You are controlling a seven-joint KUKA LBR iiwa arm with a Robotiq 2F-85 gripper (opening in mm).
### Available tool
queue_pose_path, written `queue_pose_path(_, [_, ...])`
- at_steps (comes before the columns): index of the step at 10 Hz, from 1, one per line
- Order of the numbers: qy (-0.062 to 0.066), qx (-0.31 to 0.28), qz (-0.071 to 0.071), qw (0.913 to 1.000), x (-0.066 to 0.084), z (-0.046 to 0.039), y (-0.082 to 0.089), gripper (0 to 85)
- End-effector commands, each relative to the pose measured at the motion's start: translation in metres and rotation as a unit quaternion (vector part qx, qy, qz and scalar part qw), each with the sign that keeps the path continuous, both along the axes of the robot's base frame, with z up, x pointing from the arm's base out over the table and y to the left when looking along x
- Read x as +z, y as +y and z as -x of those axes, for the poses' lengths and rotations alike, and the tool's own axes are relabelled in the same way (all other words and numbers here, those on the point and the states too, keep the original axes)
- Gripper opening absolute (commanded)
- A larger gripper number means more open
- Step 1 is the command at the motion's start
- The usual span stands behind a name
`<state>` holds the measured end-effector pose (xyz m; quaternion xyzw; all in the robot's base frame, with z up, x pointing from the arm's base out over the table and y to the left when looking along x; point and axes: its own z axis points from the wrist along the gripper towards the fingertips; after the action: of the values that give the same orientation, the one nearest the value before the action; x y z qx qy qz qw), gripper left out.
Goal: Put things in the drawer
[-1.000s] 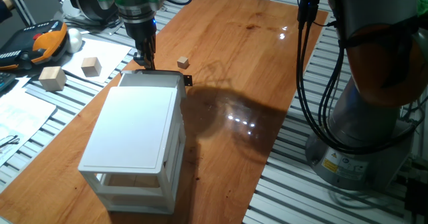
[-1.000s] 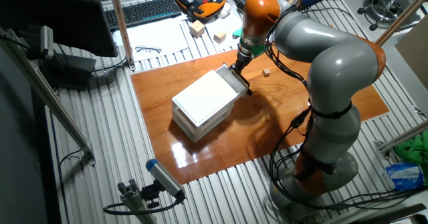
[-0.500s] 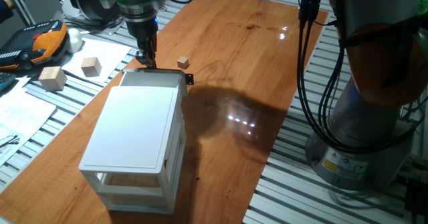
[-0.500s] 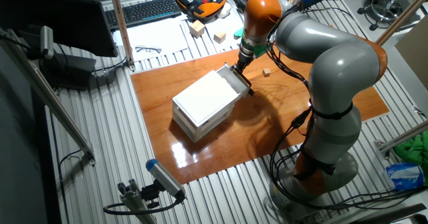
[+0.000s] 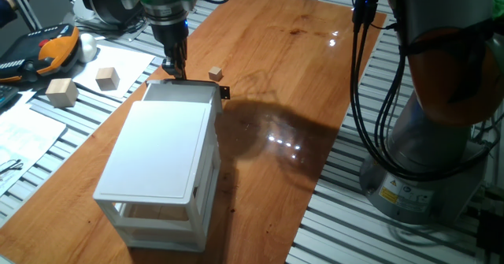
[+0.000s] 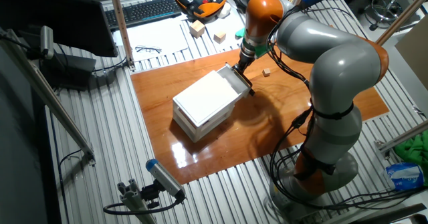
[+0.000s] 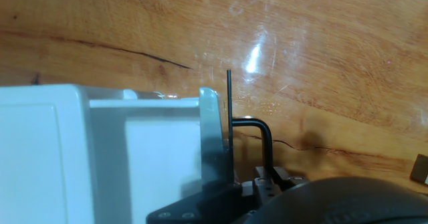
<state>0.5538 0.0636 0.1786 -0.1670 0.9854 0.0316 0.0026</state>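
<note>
The white cabinet [image 5: 161, 158] stands on the wooden board. Its top drawer [image 5: 183, 92] is pulled out a little, with a black handle [image 5: 223, 93] at its front. My gripper [image 5: 174, 73] stands upright at the drawer's front wall, with its fingers closed on the handle there. In the hand view the handle's thin black plate [image 7: 229, 110] lies against the front wall [image 7: 212, 140], beside its black bar [image 7: 264, 140]. The tiny tan cube [image 5: 216, 74] lies on the board just beyond the drawer. It also shows in the other fixed view [image 6: 266, 71] and at the right edge of the hand view [image 7: 420, 169].
Two larger pale wooden blocks [image 5: 108, 77] [image 5: 61, 92] lie on paper left of the board. An orange and black handset [image 5: 49, 50] lies behind them. The grey robot base [image 5: 441, 130] with black cables [image 5: 358, 75] stands at the right.
My gripper has shifted slightly away from the cabinet. The drawer and its handle have slid out a little with it.
</note>
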Motion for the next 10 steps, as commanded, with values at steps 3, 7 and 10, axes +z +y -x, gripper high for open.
queue_pose_path(3, [-0.002, -0.006, 0.002, 1.0, 0.0004, -0.0005, 0.0009, 0.0])
queue_pose_path(7, [-0.013, -0.003, 0.003, 0.9999, -0.0011, -0.002, 0.0026, 0.0])
queue_pose_path(10, [-0.012, -0.004, 0.004, 0.9999, -0.0022, -0.0031, 0.0036, 0.0])
